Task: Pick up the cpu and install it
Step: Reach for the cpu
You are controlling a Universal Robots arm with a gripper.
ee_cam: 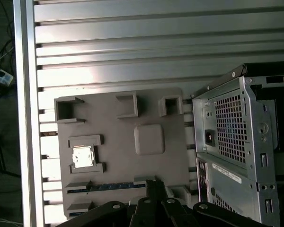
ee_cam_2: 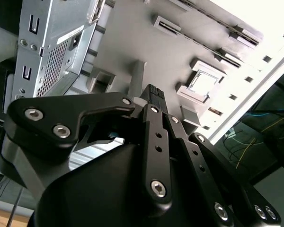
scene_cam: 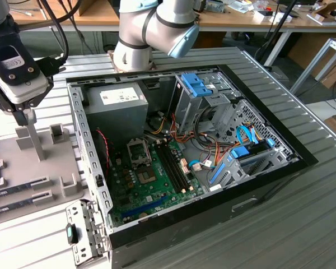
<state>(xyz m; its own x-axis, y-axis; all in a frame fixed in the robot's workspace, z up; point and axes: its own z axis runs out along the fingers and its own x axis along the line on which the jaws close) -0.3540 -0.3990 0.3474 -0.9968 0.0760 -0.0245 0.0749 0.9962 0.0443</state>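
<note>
The black gripper (ee_cam_2: 154, 92), fingers clenched empty, hangs above a grey holder plate (ee_cam: 113, 137); both wrist views show the small silvery square cpu (ee_cam: 83, 157) nested there, untouched.

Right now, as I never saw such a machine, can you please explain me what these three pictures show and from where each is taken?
The machine is a robot arm ending in a claw. One picture is taken from off the arm; two come from cameras near its wrist. On the ribbed metal table lie an open computer and a grey tray. The small silvery chip sits in a holder on that tray. The claw hangs above the tray, shut and holding nothing.
</note>
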